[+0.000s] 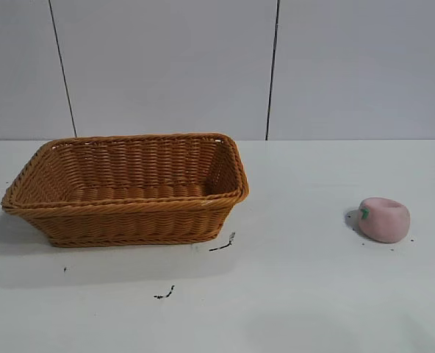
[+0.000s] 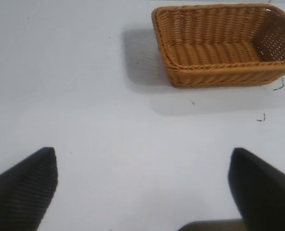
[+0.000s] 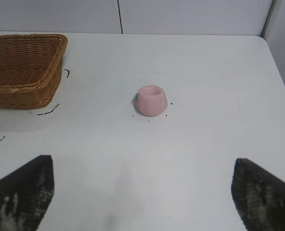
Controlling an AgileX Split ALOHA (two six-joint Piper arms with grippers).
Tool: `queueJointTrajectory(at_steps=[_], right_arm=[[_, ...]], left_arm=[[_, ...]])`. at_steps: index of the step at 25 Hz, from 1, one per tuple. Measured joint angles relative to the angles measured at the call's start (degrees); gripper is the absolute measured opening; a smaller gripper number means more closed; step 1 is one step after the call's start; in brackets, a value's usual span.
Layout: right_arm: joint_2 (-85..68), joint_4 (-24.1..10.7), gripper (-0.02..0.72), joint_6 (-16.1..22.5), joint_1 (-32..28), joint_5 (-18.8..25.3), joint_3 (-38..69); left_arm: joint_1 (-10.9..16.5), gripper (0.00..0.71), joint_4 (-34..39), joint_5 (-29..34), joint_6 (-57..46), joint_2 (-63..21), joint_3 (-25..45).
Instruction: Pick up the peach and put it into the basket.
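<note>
The white surface (image 1: 306, 294) carries the wicker basket (image 1: 129, 187) at the left and the pink peach (image 1: 384, 219) well apart at the right, with small dark marks (image 1: 223, 245) just beside the basket.

Level front camera; 2 wrist cameras share basket (image 1: 126, 187).

peach (image 1: 383, 219): pale pink, green leaf mark
basket (image 1: 126, 189): orange-brown woven wicker
worktop (image 1: 306, 294): white, few black squiggle marks
my claw fingers (image 3: 22, 197): black, ribbed
wall (image 1: 166, 66): pale grey, dark seams
</note>
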Motion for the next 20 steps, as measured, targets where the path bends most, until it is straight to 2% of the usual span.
queueJointTrajectory(at_steps=[13, 16, 20], right_arm=[[1.1, 0.0, 0.695, 0.2, 0.0, 0.1, -0.5], [7.3, 0.0, 0.695, 0.9, 0.0, -0.6, -3.0], [20.9, 0.0, 0.695, 1.1, 0.0, -4.0, -7.7]], left_arm=[[0.0, 0.693, 0.0, 0.0, 0.0, 0.0, 0.0], [0.0, 0.693, 0.0, 0.0, 0.0, 0.0, 0.0], [0.0, 0.693, 0.0, 0.0, 0.0, 0.0, 0.0]])
